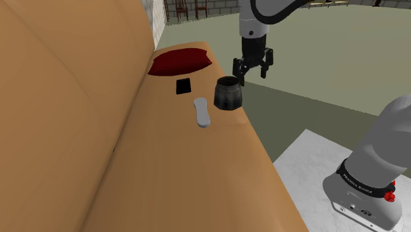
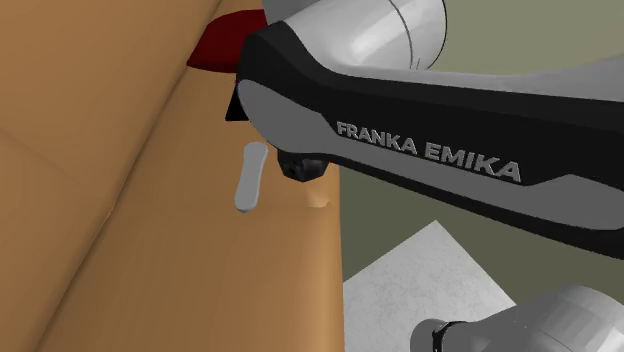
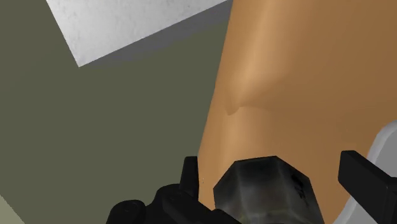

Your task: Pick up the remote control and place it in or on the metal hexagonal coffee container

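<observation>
one claw (image 1: pixel 253 73) to report on, and you will find it hanging just above the container (image 1: pixel 228 93), a little off toward the container's outer side, where the sofa (image 1: pixel 164 171) edge drops to the floor (image 1: pixel 316 72). its two black fingers stand wide apart and grip nothing. in the wrist view the claw (image 3: pixel 277 169) straddles the container (image 3: pixel 270 184): the dark, facet-sided pot sits between the fingers with a gap on each side, so nothing touches it.

the remote (image 1: pixel 201 113), a pale grey bar, lies flat on the sofa seat just beside the container, on the side toward the backrest, and apart from it. in the second exterior view the remote (image 2: pixel 250 176) lies close by the small part of the container (image 2: pixel 303 166) that shows under the arm (image 2: pixel 430 140). a pale grey shape past one finger in the wrist view may be that remote; you cannot confirm it from there.

beyond the container, along the seat, a small black square (image 1: pixel 184 86) lies flat, and farther on rests a red cushion (image 1: pixel 179 61). the container stands upright near the seat's front edge. the white stand (image 1: pixel 309 165) sits on the floor, well apart from the container.
</observation>
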Controlling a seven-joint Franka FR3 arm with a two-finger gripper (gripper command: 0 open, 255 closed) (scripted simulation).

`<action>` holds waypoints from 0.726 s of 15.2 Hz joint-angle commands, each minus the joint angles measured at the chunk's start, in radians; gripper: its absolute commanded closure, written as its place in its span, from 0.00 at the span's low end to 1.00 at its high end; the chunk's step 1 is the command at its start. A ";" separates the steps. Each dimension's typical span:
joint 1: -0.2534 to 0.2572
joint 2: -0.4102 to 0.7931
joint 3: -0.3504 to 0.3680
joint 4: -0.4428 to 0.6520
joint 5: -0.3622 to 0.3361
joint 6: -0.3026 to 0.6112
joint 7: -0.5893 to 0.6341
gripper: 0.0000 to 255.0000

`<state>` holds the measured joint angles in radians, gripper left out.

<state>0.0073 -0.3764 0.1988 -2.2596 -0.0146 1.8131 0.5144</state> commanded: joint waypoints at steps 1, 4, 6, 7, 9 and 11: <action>0.000 0.073 0.022 0.030 -0.002 0.044 0.048 0.00; 0.002 0.178 0.053 0.081 -0.014 0.098 0.120 0.00; 0.005 0.251 0.070 0.123 -0.028 0.128 0.168 0.00; 0.007 0.289 0.077 0.146 -0.036 0.142 0.192 0.00; 0.013 0.364 0.089 0.196 -0.055 0.166 0.241 0.00; 0.022 0.442 0.098 0.252 -0.077 0.184 0.288 0.00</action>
<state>0.0258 0.0211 0.2926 -2.0357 -0.0796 1.9819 0.7777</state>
